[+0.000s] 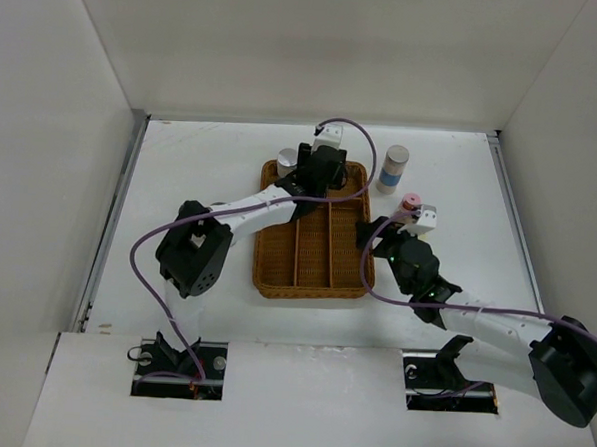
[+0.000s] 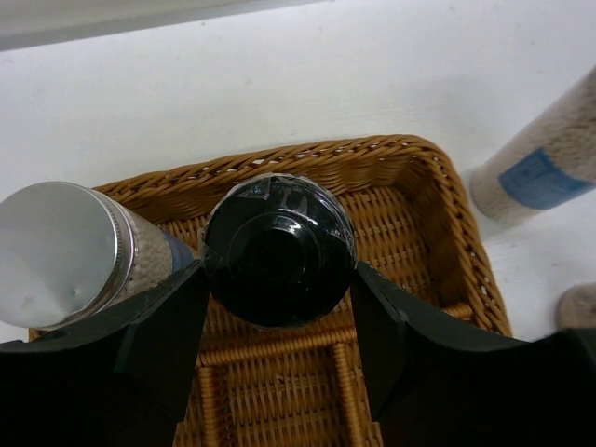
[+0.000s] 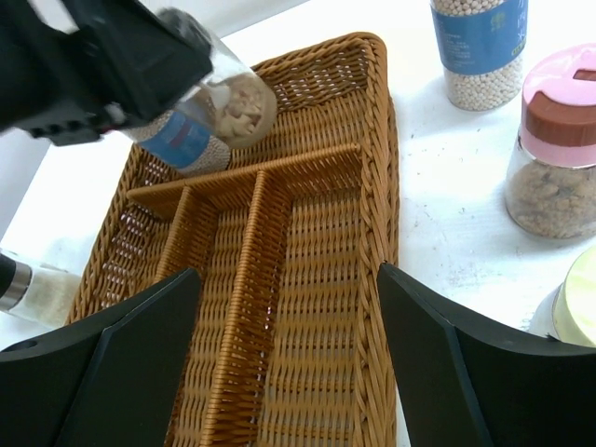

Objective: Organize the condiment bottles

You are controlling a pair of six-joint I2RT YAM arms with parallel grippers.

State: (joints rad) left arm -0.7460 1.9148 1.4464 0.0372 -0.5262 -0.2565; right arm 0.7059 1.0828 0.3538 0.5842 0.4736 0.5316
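My left gripper (image 1: 316, 174) is over the back compartment of the brown wicker tray (image 1: 276, 272), shut on a black-topped bottle (image 2: 277, 244); in the left wrist view its fingers (image 2: 163, 326) press both sides of the cap. In the right wrist view a glass bottle with a blue label (image 3: 216, 116) shows under that gripper. A silver-capped bottle (image 1: 286, 160) stands just left of it. A grey-capped cylinder with a blue band (image 1: 392, 168) and a pink-capped bottle (image 1: 411, 203) stand right of the tray. My right gripper (image 1: 378, 238) is open and empty above the tray's right side (image 3: 289, 272).
The tray's long front compartments (image 3: 326, 307) hold nothing. A shaker with a black and silver top (image 3: 23, 284) lies on the table left of the tray. A pale yellow lid (image 3: 577, 298) shows at the right edge of the right wrist view. White walls enclose the table.
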